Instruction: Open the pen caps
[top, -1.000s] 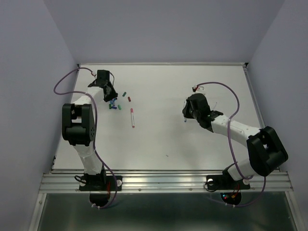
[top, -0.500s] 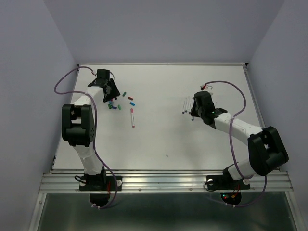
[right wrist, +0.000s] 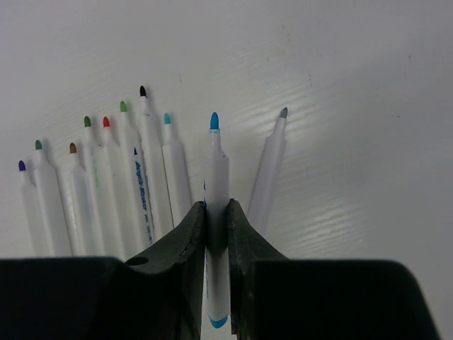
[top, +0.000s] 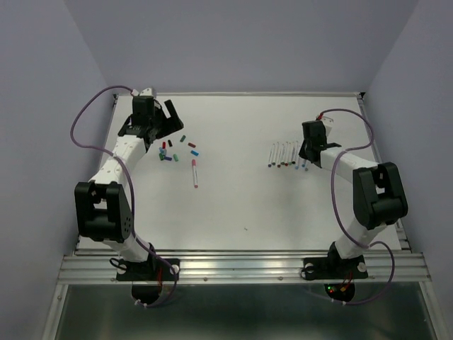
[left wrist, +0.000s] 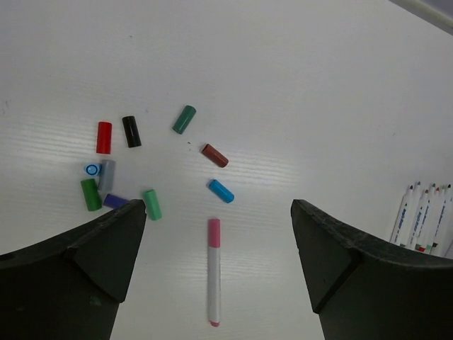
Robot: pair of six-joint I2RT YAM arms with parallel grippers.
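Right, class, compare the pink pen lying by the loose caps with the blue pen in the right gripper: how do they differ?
The pink pen is capped; the blue pen has a bare tip. The pink pen lies free, while the blue pen is clamped in the right gripper. The pink pen sits alone near the loose caps; the blue pen is beside a row of uncapped pens. Both have slim white barrels.

Loose caps (left wrist: 214,155): about ten, in red, black, teal, brown, blue, green, grey and purple; scattered at far left, most lying flat, one blue cap standing on end.
Pink pen (left wrist: 214,273): cap on, lying alone just nearer than the caps.
Uncapped pens (right wrist: 106,191): white barrels side by side at far right, coloured tips bare.
Blue-tipped pen (right wrist: 216,177): pinched in the right hand (right wrist: 216,216).
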